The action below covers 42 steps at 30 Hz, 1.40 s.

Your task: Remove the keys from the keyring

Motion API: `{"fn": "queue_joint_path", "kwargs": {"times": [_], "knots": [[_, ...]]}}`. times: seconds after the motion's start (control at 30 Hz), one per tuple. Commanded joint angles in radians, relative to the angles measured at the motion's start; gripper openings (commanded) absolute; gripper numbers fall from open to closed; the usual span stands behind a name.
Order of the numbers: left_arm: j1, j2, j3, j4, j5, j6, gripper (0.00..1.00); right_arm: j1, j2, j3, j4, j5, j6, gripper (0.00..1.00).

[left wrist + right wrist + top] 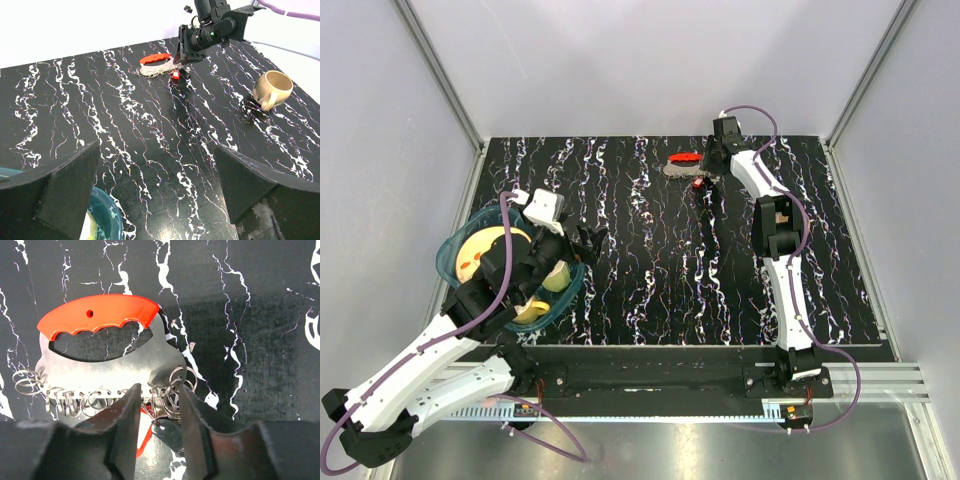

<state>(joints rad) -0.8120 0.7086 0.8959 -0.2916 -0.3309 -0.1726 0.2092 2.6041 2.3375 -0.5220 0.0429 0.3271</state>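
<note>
The keyring [682, 165] is being shown by the top view at the far side of the table [640, 270], just beside the right gripper [705, 172], with a red speck on the near side of it. Little more is being resolved there.

From the right wrist, detail is being given: a grey fob [107, 365] with a red tag [100, 312] along its far edge is lying flat, and a row of small rings [95, 400] is strung along its near edge. The right gripper's fingers [127, 420] are being held narrowly apart, with a cluster of rings and the keys [166, 432], one red-headed, between them. Whether anything is being pinched cannot be told.

From the left wrist, a tan mug [272, 89] is being shown standing upright, well apart from the keyring on the right; in the top view it is mostly hidden by the right arm. The red-headed key [176, 75] is being seen just below the right gripper's tip.

The left gripper [155, 150] is being held wide open and empty, near a teal bowl [455, 250].
</note>
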Motion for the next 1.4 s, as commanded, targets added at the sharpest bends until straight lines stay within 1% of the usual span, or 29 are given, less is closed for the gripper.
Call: {"fn": "queue_joint_path", "kwargs": {"times": [0.0, 0.03, 0.07, 0.13, 0.17, 0.2, 0.27, 0.3, 0.37, 0.43, 0.47, 0.53, 0.57, 0.6, 0.67, 0.7, 0.77, 0.8, 0.87, 0.9, 0.93, 0.97, 1.0, 1.03, 1.07, 1.1, 1.2, 1.23, 1.37], "knots": [[-0.001, -0.003, 0.044, 0.032, -0.031, 0.018, 0.99, -0.001, 0.008, 0.049, -0.029, -0.035, 0.006, 0.38], [0.000, -0.003, 0.044, 0.034, -0.034, 0.018, 0.99, -0.001, 0.004, 0.042, -0.030, -0.035, 0.001, 0.35], [-0.001, -0.004, 0.044, 0.035, -0.037, 0.018, 0.99, -0.001, 0.001, 0.037, -0.029, -0.037, -0.005, 0.28], [0.000, -0.003, 0.041, 0.039, -0.039, 0.019, 0.99, -0.001, -0.015, 0.028, -0.029, -0.043, -0.019, 0.21], [0.000, 0.000, 0.043, 0.037, -0.039, 0.019, 0.99, -0.001, -0.019, 0.026, -0.029, -0.076, -0.025, 0.18], [0.000, 0.000, 0.043, 0.034, -0.037, 0.019, 0.99, -0.002, -0.032, 0.025, -0.029, -0.096, -0.029, 0.13], [0.000, 0.000, 0.046, 0.032, -0.037, 0.019, 0.99, -0.001, -0.058, 0.008, -0.030, -0.155, -0.039, 0.07], [-0.001, -0.003, 0.044, 0.034, -0.039, 0.018, 0.99, -0.001, -0.068, -0.015, -0.030, -0.187, -0.039, 0.00], [0.000, -0.006, 0.038, 0.039, -0.043, 0.021, 0.99, -0.001, -0.110, -0.050, -0.026, -0.216, -0.036, 0.00], [0.000, -0.008, 0.034, 0.046, -0.049, 0.022, 0.99, -0.001, -0.145, -0.131, -0.006, -0.256, -0.036, 0.00], [0.000, -0.006, 0.034, 0.045, -0.056, 0.022, 0.99, -0.001, -0.191, -0.167, 0.007, -0.264, -0.034, 0.00], [0.000, 0.000, 0.035, 0.042, -0.054, 0.025, 0.98, -0.001, -0.245, -0.303, 0.065, -0.273, -0.027, 0.00], [0.000, 0.002, 0.034, 0.043, -0.047, 0.030, 0.98, -0.001, -0.310, -0.355, 0.092, -0.279, -0.026, 0.00], [0.000, 0.000, 0.031, 0.042, -0.042, 0.033, 0.98, -0.001, -0.346, -0.468, 0.152, -0.296, -0.028, 0.00], [0.000, 0.003, 0.031, 0.039, -0.042, 0.041, 0.97, -0.001, -0.448, -0.576, 0.201, -0.305, -0.030, 0.00], [-0.001, 0.006, 0.031, 0.037, -0.051, 0.042, 0.96, -0.001, -0.478, -0.675, 0.239, -0.326, -0.026, 0.00], [0.000, 0.009, 0.034, 0.035, -0.080, 0.041, 0.96, 0.001, -0.565, -0.769, 0.260, -0.344, -0.005, 0.00], [0.000, 0.009, 0.031, 0.034, -0.091, 0.039, 0.96, 0.002, -0.597, -0.876, 0.293, -0.344, 0.006, 0.00], [0.000, 0.008, 0.026, 0.035, -0.105, 0.039, 0.96, 0.007, -0.695, -0.993, 0.344, -0.347, 0.023, 0.00], [0.000, 0.009, 0.023, 0.042, -0.106, 0.039, 0.96, 0.018, -0.728, -1.099, 0.390, -0.354, 0.023, 0.00], [0.000, 0.012, 0.023, 0.040, -0.108, 0.041, 0.96, 0.021, -0.757, -1.145, 0.408, -0.365, 0.023, 0.00], [-0.001, 0.015, 0.021, 0.042, -0.108, 0.042, 0.96, 0.025, -0.815, -1.187, 0.419, -0.377, 0.023, 0.00], [-0.001, 0.020, 0.023, 0.042, -0.108, 0.044, 0.96, 0.036, -0.843, -1.261, 0.428, -0.393, 0.026, 0.00], [0.000, 0.028, 0.023, 0.042, -0.111, 0.045, 0.96, 0.047, -0.875, -1.299, 0.432, -0.399, 0.033, 0.00], [0.000, 0.032, 0.024, 0.042, -0.112, 0.045, 0.96, 0.058, -0.942, -1.337, 0.436, -0.403, 0.039, 0.00], [-0.001, 0.035, 0.024, 0.039, -0.117, 0.045, 0.95, 0.074, -0.976, -1.410, 0.445, -0.411, 0.044, 0.00], [0.000, 0.020, 0.020, 0.049, -0.123, 0.036, 0.94, 0.157, -1.110, -1.518, 0.410, -0.399, 0.040, 0.00], [-0.001, 0.009, -0.007, 0.061, -0.126, 0.033, 0.94, 0.182, -1.143, -1.540, 0.395, -0.396, 0.038, 0.00], [-0.001, -0.017, -0.034, 0.097, -0.145, -0.001, 0.94, 0.196, -1.338, -1.629, 0.332, -0.388, 0.047, 0.00]]}}
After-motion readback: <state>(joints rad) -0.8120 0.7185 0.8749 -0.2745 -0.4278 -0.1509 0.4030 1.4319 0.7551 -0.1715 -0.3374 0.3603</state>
